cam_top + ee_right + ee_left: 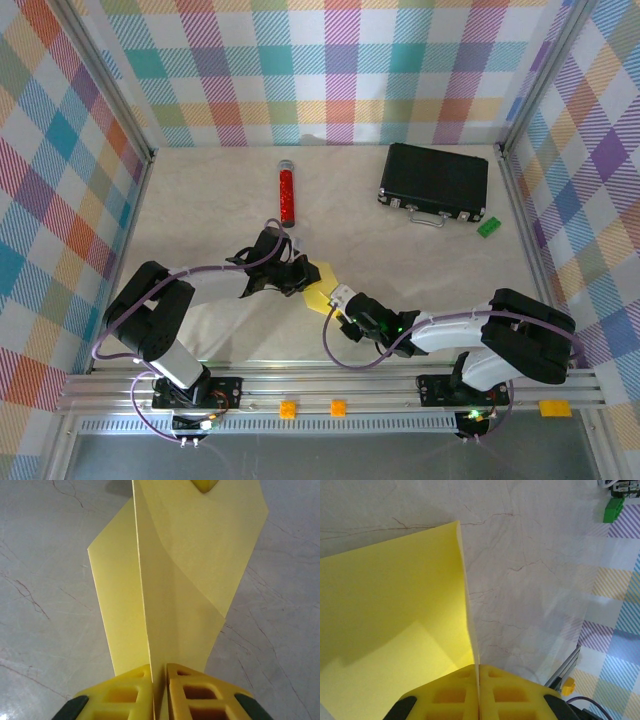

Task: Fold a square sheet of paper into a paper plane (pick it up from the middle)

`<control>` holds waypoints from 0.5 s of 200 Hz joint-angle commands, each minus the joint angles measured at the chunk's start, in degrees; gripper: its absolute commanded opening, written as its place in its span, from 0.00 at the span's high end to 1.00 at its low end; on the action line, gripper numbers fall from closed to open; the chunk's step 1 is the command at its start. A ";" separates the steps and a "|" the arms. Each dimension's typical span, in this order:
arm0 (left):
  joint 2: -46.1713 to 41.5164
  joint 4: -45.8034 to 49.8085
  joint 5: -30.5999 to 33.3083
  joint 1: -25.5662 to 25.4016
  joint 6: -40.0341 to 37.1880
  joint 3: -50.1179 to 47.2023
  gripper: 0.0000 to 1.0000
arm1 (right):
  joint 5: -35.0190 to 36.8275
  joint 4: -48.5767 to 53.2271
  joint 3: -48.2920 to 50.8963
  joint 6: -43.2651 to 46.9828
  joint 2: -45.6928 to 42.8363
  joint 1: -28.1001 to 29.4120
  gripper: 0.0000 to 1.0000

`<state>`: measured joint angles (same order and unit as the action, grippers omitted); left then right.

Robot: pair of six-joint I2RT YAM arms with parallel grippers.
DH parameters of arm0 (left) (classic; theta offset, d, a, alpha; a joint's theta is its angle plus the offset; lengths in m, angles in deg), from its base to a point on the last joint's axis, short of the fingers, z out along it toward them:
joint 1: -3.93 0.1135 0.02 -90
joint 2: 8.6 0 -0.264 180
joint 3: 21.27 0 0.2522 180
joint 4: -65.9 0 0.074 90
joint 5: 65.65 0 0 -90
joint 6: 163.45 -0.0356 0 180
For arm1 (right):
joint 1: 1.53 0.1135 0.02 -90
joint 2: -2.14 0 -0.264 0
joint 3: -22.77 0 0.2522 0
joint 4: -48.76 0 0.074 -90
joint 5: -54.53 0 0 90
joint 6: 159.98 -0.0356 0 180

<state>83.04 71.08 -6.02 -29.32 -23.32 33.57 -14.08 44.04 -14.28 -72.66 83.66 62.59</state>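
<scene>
The left gripper (304,278) and the right gripper (339,299) meet near the middle of the table (200,200) in the top external view, both at the sheet of paper (322,285), which shows as a small folded yellow shape held between them. Farther back lie a red cylinder (287,195), a black case (435,180) and, just beside the case's right corner, a small green block (490,226). In the left wrist view the left gripper (479,674) has its yellow fingers (451,696) pressed together on the edge of the sheet of paper (395,620). From there the sheet rises as a thin upright fold and spreads out to the left over the marbled table (530,555); the green block (614,510) sits in the far upper right corner. In the right wrist view the right gripper (159,674) has the sheet of paper (195,565) between its yellow fingers (127,695), with a small gap still between them. The sheet stands on edge with a sharp central crease, one creased flap angling left and a wider one right. At its far top edge the yellow tip of the left gripper (204,484) grips the paper.
</scene>
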 commanded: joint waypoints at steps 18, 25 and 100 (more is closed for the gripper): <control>-1.82 2.31 1.17 -0.41 -0.91 1.11 0.91 | -1.95 -2.60 0.26 -1.34 -0.41 0.22 0.88; -1.93 2.55 1.55 -0.41 -0.91 1.10 0.89 | -2.07 -2.48 0.26 -1.52 -0.33 0.24 0.90; -10.87 12.53 12.43 0.30 -3.52 2.93 0.55 | -14.60 -1.67 -1.32 -12.80 1.90 -3.70 0.96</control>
<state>76.22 77.85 0.72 -29.30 -25.11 34.36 -20.99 42.48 -14.30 -78.91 84.08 61.10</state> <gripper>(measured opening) 0.433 0.058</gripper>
